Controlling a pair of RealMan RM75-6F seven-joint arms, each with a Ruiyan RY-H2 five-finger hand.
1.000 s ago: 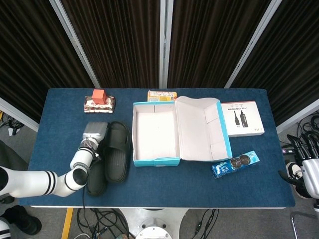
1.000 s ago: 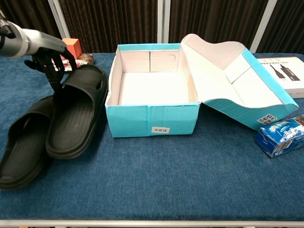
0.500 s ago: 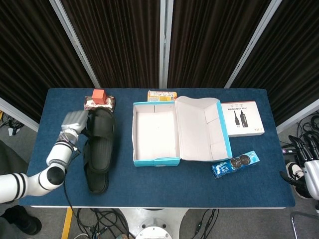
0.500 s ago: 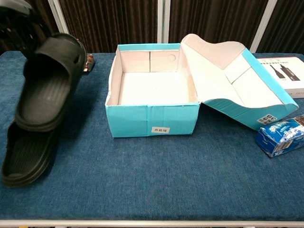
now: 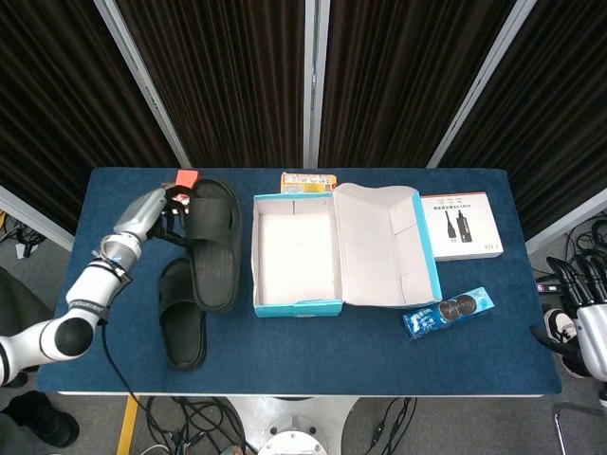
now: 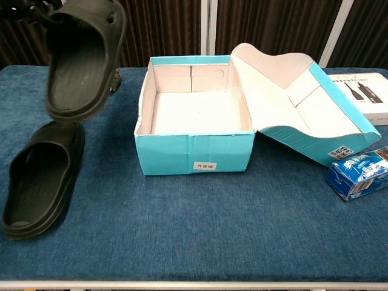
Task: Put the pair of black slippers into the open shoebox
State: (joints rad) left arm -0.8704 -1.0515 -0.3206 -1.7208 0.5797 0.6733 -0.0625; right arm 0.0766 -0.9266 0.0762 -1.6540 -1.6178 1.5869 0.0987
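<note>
The left hand (image 5: 169, 210) holds one black slipper (image 6: 82, 57) in its fingers, up in the air, left of the open shoebox (image 6: 194, 151). The other slipper (image 6: 41, 179) lies on the blue counter (image 6: 200, 236). The right hand (image 5: 580, 296) hangs off the counter's right side; its fingers are open.

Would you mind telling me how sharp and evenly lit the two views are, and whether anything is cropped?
Head view: sharp, even light, the left hand grips the raised slipper. Chest view: the raised slipper is cropped by the top edge, slightly soft; the shoebox is crisp, with a faint shadow beside the slipper on the table.
</note>
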